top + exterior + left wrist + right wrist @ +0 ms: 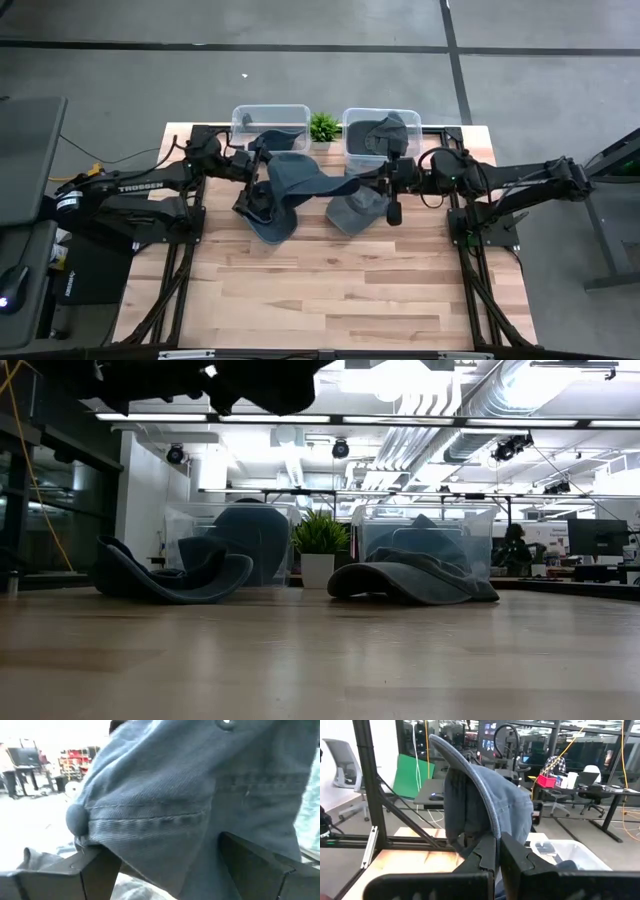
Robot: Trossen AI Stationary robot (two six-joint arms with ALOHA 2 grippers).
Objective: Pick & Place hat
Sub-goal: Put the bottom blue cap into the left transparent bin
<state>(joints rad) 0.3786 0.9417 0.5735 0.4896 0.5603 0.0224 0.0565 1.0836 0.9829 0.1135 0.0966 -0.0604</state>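
The left gripper [262,172], fingers spread wide around the crown of a blue denim hat [300,177], is above the wooden table [330,290] at the centre of the high view, while the right gripper [372,183] holds the hat up from the right, its fingers pressed together on the hat's brim. Below them in the frame, a dark blue hat [272,222] and a grey hat [355,212] lie on the boards; two clear bins [270,120], each with a hat inside, flank a small potted plant [323,126] at upper centre. In the low view, the two loose hats rest at mid-frame, dark blue hat [170,575] left and grey hat [412,582] right, with the plant [319,545] and bins [425,535] behind and dark arm shapes across the top edge. The left wrist view is filled by blue denim [200,805], a crown button at left, between two dark fingers [255,865]. In the right wrist view, closed fingers [485,852] pinch the upright brim [470,775] at centre.
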